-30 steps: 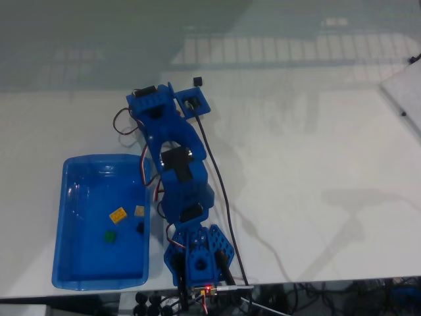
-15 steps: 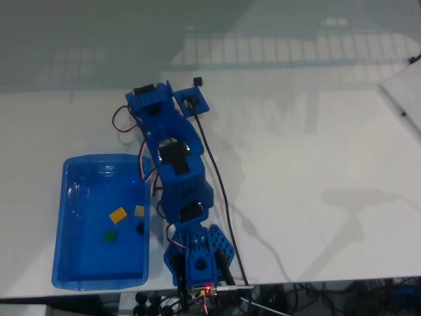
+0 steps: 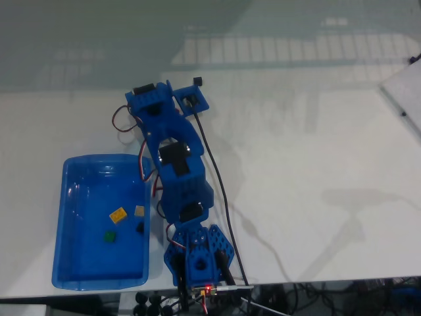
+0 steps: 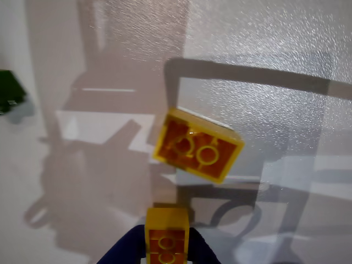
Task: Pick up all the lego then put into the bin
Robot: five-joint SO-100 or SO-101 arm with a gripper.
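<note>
My hand (image 4: 166,242) is clamped on a yellow brick (image 4: 167,237) above the desk (image 4: 286,66); a second yellow brick (image 4: 198,146) lies upside down just ahead. The bin (image 3: 66,197) beside my arm (image 3: 177,178) holds four bricks.

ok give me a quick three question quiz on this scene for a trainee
1. True or false: the bin already holds some bricks.
2. In the wrist view, what is between the gripper fingers? A) a yellow brick B) a green brick C) nothing
3. How does the loose yellow brick on the table lie, in the wrist view?

Key
1. True: an orange brick, a tan, a green and a black one.
2. A, the held brick.
3. Underside up, hollow tubes showing.
</note>
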